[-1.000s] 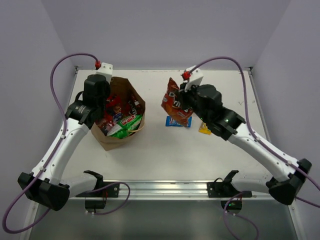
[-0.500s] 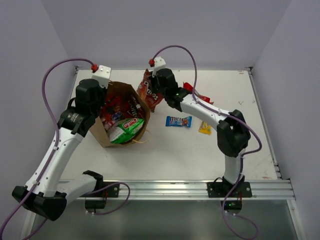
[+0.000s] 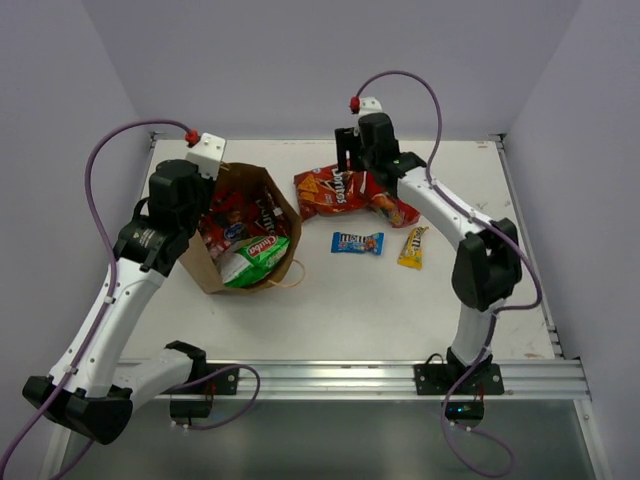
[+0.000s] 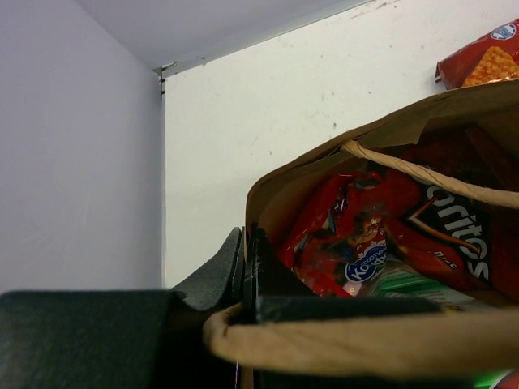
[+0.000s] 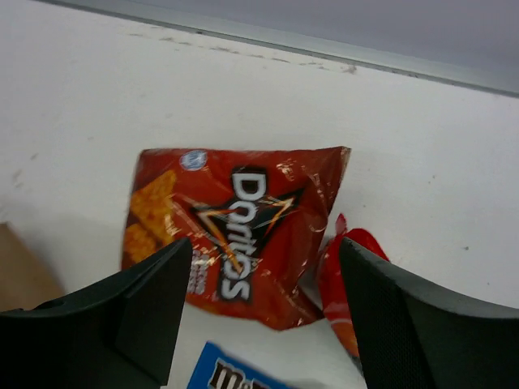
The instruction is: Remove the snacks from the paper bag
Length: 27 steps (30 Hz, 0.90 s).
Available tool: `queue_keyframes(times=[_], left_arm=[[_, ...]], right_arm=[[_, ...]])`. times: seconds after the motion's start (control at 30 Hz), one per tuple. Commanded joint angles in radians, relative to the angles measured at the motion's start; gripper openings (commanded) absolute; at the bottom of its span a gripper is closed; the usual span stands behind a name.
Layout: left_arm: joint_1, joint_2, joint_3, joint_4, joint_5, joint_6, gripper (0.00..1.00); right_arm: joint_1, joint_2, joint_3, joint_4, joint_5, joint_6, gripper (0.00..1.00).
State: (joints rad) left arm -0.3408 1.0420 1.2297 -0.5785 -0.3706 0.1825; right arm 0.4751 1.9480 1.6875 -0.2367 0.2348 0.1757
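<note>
One Doritos bag (image 3: 335,188) newly on table (image 3: 350,300)

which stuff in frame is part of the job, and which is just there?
Job:
paper bag, left tool shut on its rim
inside it: inner Doritos bag, green-white chip bag
out on the table: loose Doritos bag under the open right tool, small red bag, blue packet, yellow packet

Just there:
purple cables
front rail
</note>
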Motion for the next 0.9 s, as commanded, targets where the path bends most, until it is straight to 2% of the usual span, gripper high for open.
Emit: queue_keyframes(times=[0.0,0.07,0.17,0.23,0.3,0.43,0.57,0.87], left_arm=[[0.005,-0.042,0.028,0.147,0.013,0.043,0.00],[0.005,-0.043,0.021,0.149,0.019,0.049,0.00],[0.005,-0.046,0.017,0.151,0.024,0.061,0.00],[0.005,-0.046,0.019,0.152,0.033,0.067,0.00],[0.003,-0.048,0.022,0.154,0.045,0.071,0.00],[0.003,-0.053,0.022,0.157,0.062,0.081,0.00],[0.005,-0.062,0.021,0.166,0.094,0.098,0.00],[0.005,-0.097,-0.001,0.195,0.199,0.127,0.00]], right_arm=[[0.068,-0.292,-0.009,-0.033,-0.159,-0.108,0.76],[0.144,-0.393,-0.023,-0.073,-0.258,-0.232,0.78],[0.301,-0.458,-0.037,-0.136,-0.276,-0.405,0.80],[0.403,-0.494,-0.057,-0.154,-0.294,-0.455,0.81],[0.453,-0.500,-0.057,-0.185,-0.346,-0.490,0.83],[0.578,-0.451,0.000,-0.283,-0.377,-0.516,0.85],[0.640,-0.373,-0.008,-0.305,-0.353,-0.580,0.88],[0.649,-0.261,-0.081,-0.259,-0.279,-0.613,0.93]])
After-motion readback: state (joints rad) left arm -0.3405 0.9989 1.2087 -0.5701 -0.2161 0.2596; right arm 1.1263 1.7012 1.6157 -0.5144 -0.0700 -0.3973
